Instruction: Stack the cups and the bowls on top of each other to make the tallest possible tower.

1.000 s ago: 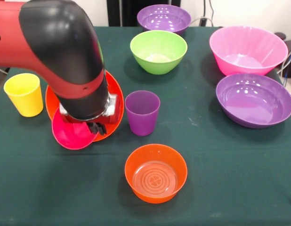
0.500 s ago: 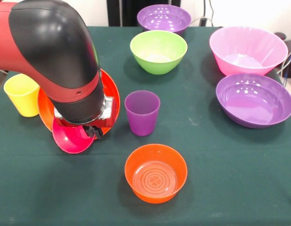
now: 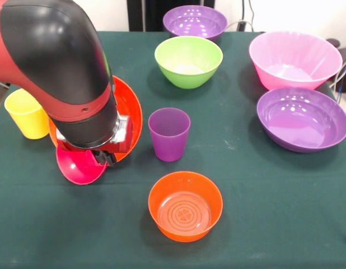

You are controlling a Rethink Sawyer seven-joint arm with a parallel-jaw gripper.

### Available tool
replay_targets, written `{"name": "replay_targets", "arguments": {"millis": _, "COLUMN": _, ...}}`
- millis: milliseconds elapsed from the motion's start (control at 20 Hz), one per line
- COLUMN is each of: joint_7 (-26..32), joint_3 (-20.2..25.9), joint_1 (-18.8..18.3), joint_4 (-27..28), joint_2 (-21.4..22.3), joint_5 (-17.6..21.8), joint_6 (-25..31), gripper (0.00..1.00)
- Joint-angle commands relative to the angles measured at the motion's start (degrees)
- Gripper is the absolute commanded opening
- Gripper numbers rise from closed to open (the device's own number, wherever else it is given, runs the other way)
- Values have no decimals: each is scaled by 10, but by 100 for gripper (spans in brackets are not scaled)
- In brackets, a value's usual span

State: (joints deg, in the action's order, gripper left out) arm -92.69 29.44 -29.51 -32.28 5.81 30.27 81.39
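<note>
The bulky red and black arm is covering most of the wide orange bowl, of which only a curved right-hand strip is showing, and is cutting off part of the yellow cup at the left edge. The jaws are mostly lying hidden under the wrist; only dark tips are peeking out beside the small red bowl, which is sitting tilted against the orange bowl's near edge. How wide they are standing, and whether they are gripping that bowl, I cannot tell.

Everything is glossy moulded plastic on a dark green cloth-covered counter. A tapered purple cup is standing upright near the middle, a small orange bowl with ringed bottom nearer. A lime green bowl and a purple bowl are sitting far; a ribbed big pink bowl and another purple bowl are sitting right.
</note>
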Motion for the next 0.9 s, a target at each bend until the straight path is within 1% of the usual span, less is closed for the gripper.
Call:
{"name": "replay_targets", "arguments": {"millis": 50, "joint_7": 218, "joint_3": 40, "joint_1": 26, "joint_4": 65, "joint_2": -12, "joint_5": 47, "joint_6": 74, "gripper": 0}}
{"name": "replay_targets", "arguments": {"millis": 350, "joint_7": 233, "joint_3": 52, "joint_1": 38, "joint_4": 106, "joint_2": -27, "joint_5": 62, "joint_6": 101, "gripper": 0}}
{"name": "replay_targets", "arguments": {"millis": 700, "joint_7": 231, "joint_3": 57, "joint_1": 42, "joint_4": 120, "joint_2": -35, "joint_5": 66, "joint_6": 100, "gripper": 0}}
{"name": "replay_targets", "arguments": {"millis": 800, "joint_7": 236, "joint_3": 62, "joint_1": 43, "joint_4": 129, "joint_2": -43, "joint_5": 69, "joint_6": 96, "gripper": 0}}
{"name": "replay_targets", "arguments": {"millis": 900, "joint_7": 245, "joint_3": 77, "joint_1": 44, "joint_4": 149, "joint_2": -52, "joint_5": 80, "joint_6": 104, "gripper": 0}}
